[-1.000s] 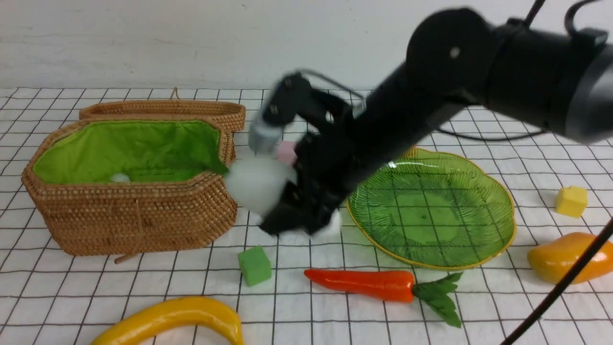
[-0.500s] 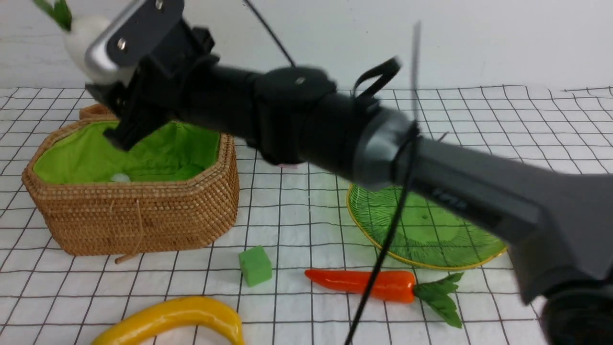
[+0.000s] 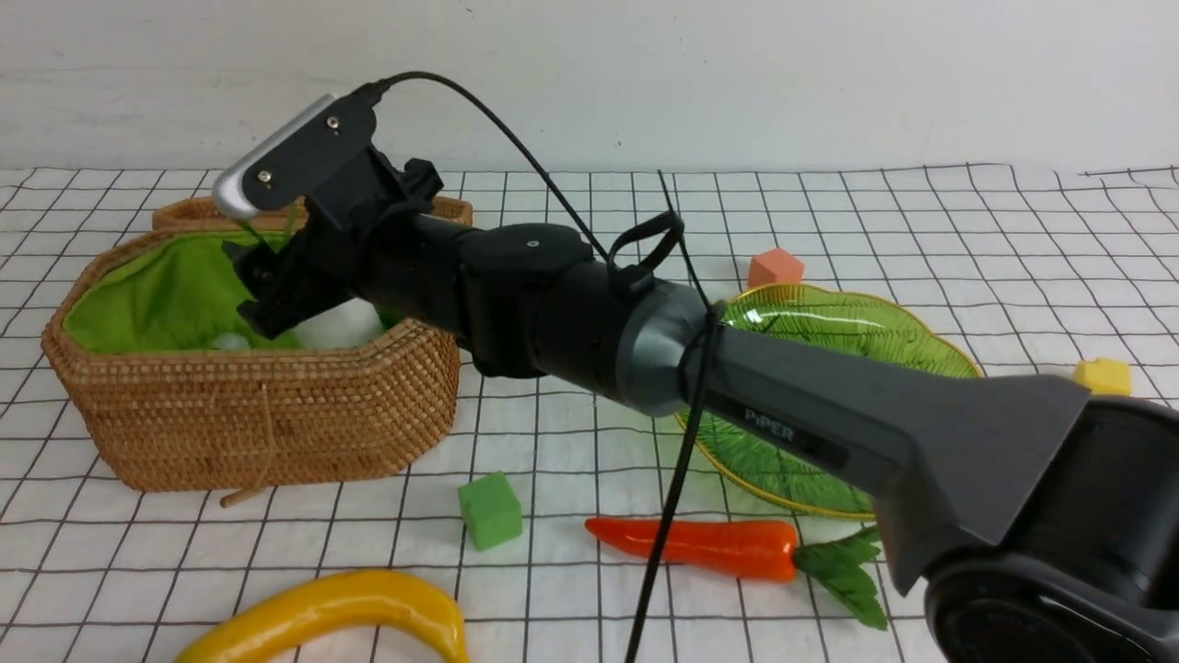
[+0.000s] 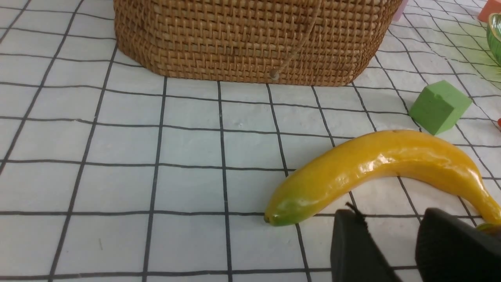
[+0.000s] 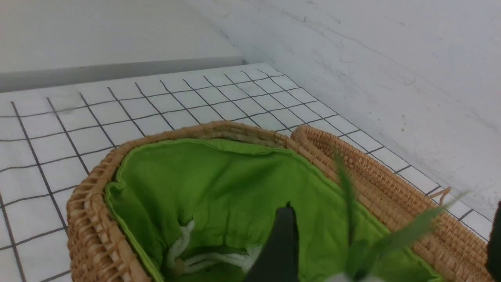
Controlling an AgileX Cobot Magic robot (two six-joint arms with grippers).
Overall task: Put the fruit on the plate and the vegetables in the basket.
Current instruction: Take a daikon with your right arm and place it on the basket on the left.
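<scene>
Over the basket [image 3: 258, 419], on the left side of the table, the right gripper [image 3: 276, 308] hangs with its jaws wide apart. They grip nothing. In the right wrist view one finger [image 5: 282, 243] looks black against the green lining, and the other only peeks in at the edge. The radish [image 3: 339, 322] lies inside the basket, near its right end, just under the gripper. Its leaves [image 5: 352, 192] stick up between the two fingers and look blurry. I cannot tell if a finger touches the radish. A white cord [image 5: 195, 258] lies on the lining too.

The left gripper [image 4: 393, 235] is low over the cloth [image 3: 553, 442], beside the banana [image 4: 375, 168]. Its jaws are a little apart with bare cloth between them, and they hold nothing. One finger hides the banana's far tip, so I cannot tell if they touch.

The right arm [image 3: 571, 313] has the word "PiPER" on it in pale letters. No other writing can be read.

There is one basket, and one lid [image 3: 442, 214] behind it. One plate [image 3: 857, 318] sits to the right of the basket, partly behind the arm. One carrot [image 3: 700, 548] lies on the cloth in front of the plate. One banana lies in front of the basket. The front view shows three cubes: a green cube [image 3: 490, 509] near the carrot, an orange cube [image 3: 775, 268] behind the plate, and a yellow cube [image 3: 1102, 375] at the far right.
</scene>
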